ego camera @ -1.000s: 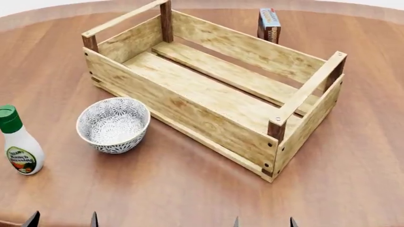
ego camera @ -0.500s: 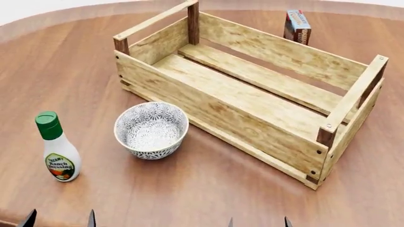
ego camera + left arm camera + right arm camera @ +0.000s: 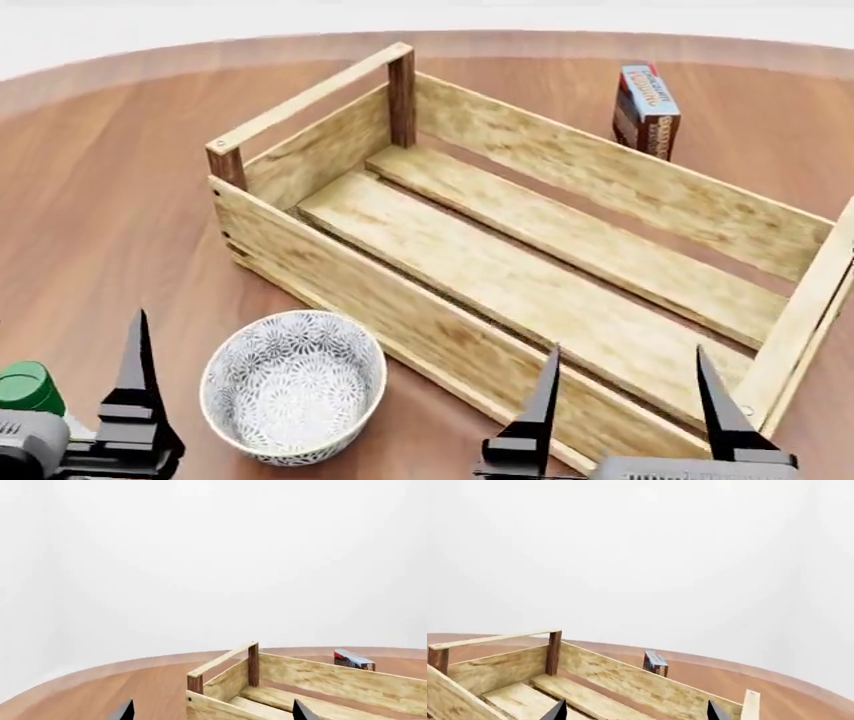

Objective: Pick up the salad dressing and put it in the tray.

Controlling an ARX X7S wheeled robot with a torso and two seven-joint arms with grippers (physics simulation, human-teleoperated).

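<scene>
Only the round green cap of the salad dressing (image 3: pixel 27 387) shows, at the head view's bottom left edge; its body is hidden behind my left gripper's housing. The tray (image 3: pixel 350 290), a light slatted crate with dark corner posts, fills the middle and right; it also shows in the left wrist view (image 3: pixel 227 679) and the right wrist view (image 3: pixel 617 677). My left gripper (image 3: pixel 67 325) is open, with one finger (image 3: pixel 134 385) seen just right of the cap and the other out of frame. My right gripper (image 3: pixel 627 352) is open and empty over the tray's near wall.
A patterned grey-white bowl (image 3: pixel 294 398) stands between the cap and the tray's near wall. A blue-and-brown pudding box (image 3: pixel 647 108) stands behind the tray's far wall, also seen in both wrist views (image 3: pixel 352 660) (image 3: pixel 655 663). The round wooden table (image 3: pixel 107 200) stretches left of the tray.
Both grippers have risen into the head view. The scene has shifted down and to the left, so the bottle is now cut off at the bottom left corner.
</scene>
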